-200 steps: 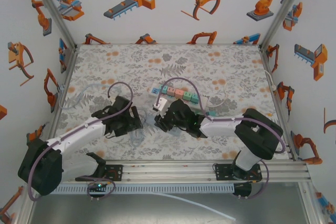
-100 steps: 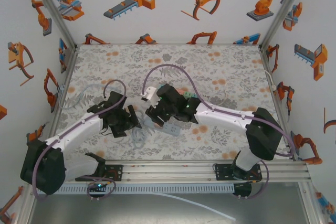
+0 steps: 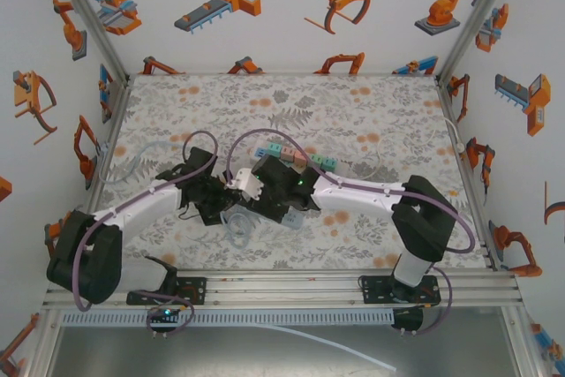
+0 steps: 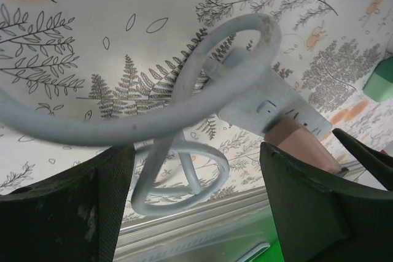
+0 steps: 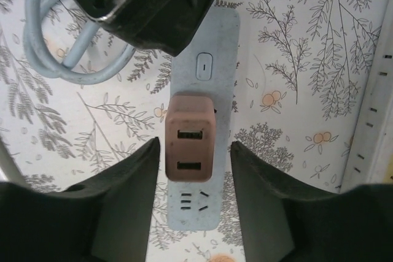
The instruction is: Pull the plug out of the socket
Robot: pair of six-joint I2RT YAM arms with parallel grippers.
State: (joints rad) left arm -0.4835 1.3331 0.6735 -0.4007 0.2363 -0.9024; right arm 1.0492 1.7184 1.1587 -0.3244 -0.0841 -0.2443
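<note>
Right pincer (image 5: 194, 150) open astride plug (image 5: 190, 136); we judge it rigid, light, tight-seated: grip sides at three and nine o'clock. Left pincer (image 4: 193, 151) open.

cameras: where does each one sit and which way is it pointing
top external: above and behind the bases, looking down on the table; both arms reach in toward its middle.
left wrist: low on the left arm, looking across the cloth at the looped cable and power strip; the left gripper frames the bottom.
right wrist: looks down onto the plug; the right gripper straddles it, open.
shared: both wrist views show the plug, power strip and cable.
</note>
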